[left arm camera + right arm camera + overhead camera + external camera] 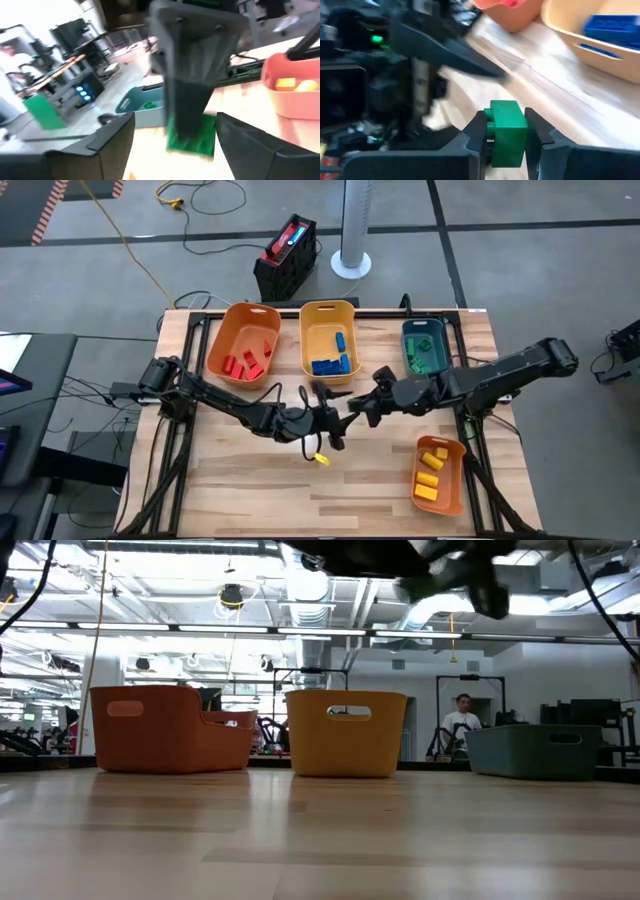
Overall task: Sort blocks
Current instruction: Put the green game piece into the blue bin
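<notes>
A green block (507, 131) hangs over the middle of the table with my right gripper (506, 146) shut on it. The right gripper (354, 414) reaches in from the table's right. Facing it from the left, my left gripper (333, 430) is open. In the left wrist view its fingers (112, 145) stand on either side of the green block (192, 139), with a gap showing on one side. A yellow tag hangs on my left gripper's cable. My right gripper pinches the green block's two opposite sides (492, 135) between its two fingers. The fingers come from the table's right, slanting down. The block's smooth end (504, 107) sticks out past the fingertips. The block is lifted clear of the table.
Along the far edge stand an orange bin (243, 345) with red blocks, a yellow bin (329, 315) with blue blocks and a teal bin (424, 330) with green blocks. A second orange bin (452, 480) with yellow blocks sits near the right front. Bare wood lies at the front left.
</notes>
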Controlling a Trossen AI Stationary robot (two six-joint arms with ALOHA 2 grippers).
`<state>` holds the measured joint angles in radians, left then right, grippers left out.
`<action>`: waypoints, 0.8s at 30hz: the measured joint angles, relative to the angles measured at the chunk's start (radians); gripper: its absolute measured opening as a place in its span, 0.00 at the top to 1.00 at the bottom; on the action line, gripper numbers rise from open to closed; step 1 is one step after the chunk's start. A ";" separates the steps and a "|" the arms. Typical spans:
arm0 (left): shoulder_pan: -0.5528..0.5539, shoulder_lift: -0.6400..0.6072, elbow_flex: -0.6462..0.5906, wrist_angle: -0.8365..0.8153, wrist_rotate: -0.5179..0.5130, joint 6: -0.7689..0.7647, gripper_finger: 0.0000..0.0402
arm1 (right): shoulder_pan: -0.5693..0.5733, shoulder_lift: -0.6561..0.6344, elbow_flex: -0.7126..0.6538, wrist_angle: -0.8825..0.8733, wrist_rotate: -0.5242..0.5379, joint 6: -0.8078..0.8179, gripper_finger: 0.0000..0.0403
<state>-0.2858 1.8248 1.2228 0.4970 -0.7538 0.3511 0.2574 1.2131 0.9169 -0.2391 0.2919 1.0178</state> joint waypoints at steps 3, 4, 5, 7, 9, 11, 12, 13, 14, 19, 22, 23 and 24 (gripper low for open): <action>-0.009 0.000 0.000 0.002 -0.033 -0.034 0.30 | -0.012 -0.058 0.000 -0.143 0.005 0.035 0.80; -0.012 0.000 0.000 0.001 -0.036 -0.063 0.30 | -0.017 -0.080 0.000 -0.198 0.014 0.051 0.80; -0.016 0.000 0.000 -0.009 -0.039 -0.097 0.30 | -0.027 -0.103 0.000 -0.266 0.027 0.068 0.80; -0.023 0.000 0.000 -0.037 -0.040 -0.174 0.30 | -0.057 -0.149 0.000 -0.418 0.062 0.114 0.80; -0.029 0.000 0.000 -0.070 -0.040 -0.261 0.29 | -0.099 -0.179 0.000 -0.571 0.080 0.152 0.80; -0.035 0.000 0.000 -0.107 -0.040 -0.345 0.29 | -0.151 -0.203 0.000 -0.692 0.082 0.164 0.80; -0.037 0.000 0.000 -0.127 -0.040 -0.390 0.29 | -0.183 -0.213 0.000 -0.743 0.082 0.163 0.80; -0.040 0.000 0.000 -0.147 -0.039 -0.439 0.29 | -0.216 -0.222 0.000 -0.784 0.083 0.162 0.80; -0.043 0.000 0.000 -0.166 -0.035 -0.493 0.29 | -0.250 -0.229 0.000 -0.819 0.088 0.159 0.80; -0.041 -0.028 0.000 -0.318 0.112 -0.784 0.29 | -0.442 -0.240 0.000 -0.909 0.103 0.073 0.79; -0.021 -0.073 0.000 -0.485 0.200 -0.938 0.31 | -0.562 -0.218 0.000 -0.917 0.101 -0.039 0.79; -0.014 -0.090 0.000 -0.541 0.220 -0.964 0.31 | -0.600 -0.205 0.000 -0.916 0.097 -0.076 0.79; -0.010 -0.109 -0.001 -0.593 0.233 -0.981 0.32 | -0.640 -0.191 0.000 -0.915 0.086 -0.116 0.79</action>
<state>-0.2959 1.7157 1.2221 -0.0964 -0.5213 -0.6303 -0.3821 1.0223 0.9169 -1.1543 0.3782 0.9016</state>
